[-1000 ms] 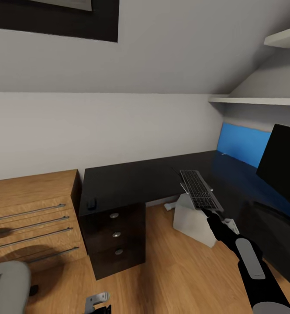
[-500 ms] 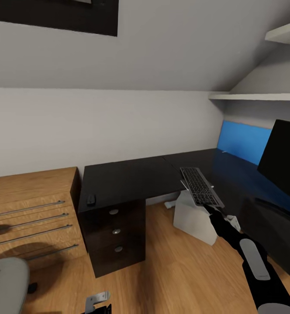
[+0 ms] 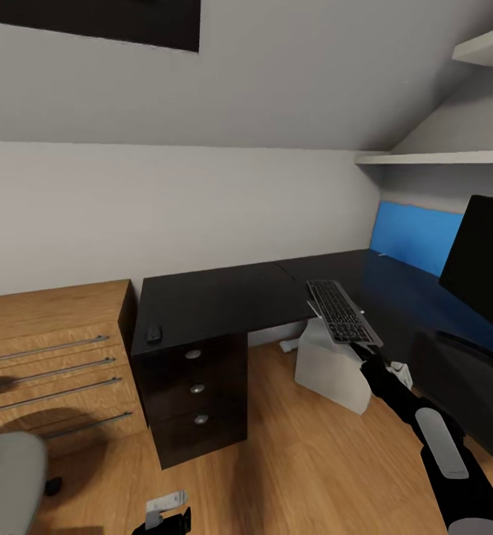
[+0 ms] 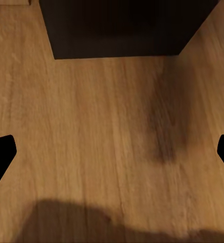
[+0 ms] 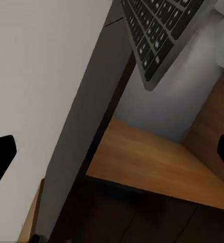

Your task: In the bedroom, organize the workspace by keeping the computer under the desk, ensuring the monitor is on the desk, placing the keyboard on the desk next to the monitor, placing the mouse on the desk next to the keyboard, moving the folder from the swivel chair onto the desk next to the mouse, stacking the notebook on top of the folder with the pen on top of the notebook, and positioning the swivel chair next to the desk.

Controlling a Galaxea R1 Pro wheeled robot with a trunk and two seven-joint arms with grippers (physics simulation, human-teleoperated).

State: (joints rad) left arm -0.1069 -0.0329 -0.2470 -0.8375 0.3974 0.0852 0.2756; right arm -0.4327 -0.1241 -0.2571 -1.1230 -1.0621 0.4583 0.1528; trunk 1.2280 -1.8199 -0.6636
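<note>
— Black, glossy, that whole table (image 3: 224, 301), and hardly anything on it yet. How far along would you say it is?

— Early, I'd judge. The monitor (image 3: 484, 260) stands on the right wing already, the mouse (image 3: 154, 334) lies at the table's left end above the drawers, and the computer (image 3: 330, 368) sits on the floor at the table's inner corner, partly under it. The keyboard (image 3: 343, 312) lies on the table's inner corner, not held by the right hand (image 3: 366, 351), its near end jutting out over the computer.

— So the keyboard is the step in hand?

— Seems so. It must go beside the monitor, then the mouse beside it. The swivel chair (image 3: 9, 475) is off at the lower left with a sliver of blue on its seat, probably the folder. Notebook and pen I can't pick out.

— And the left hand (image 3: 165, 518)?

— Low, over bare wood floor (image 4: 101, 126). Its wrist camera shows both fingertips (image 4: 0, 157) spread wide with nothing between them.

— Does the right wrist camera add anything?

— The keyboard's keys close up, the table's edge and the pale wall. Its fingertips sit apart there too, so the keyboard isn't in their grip.
</note>
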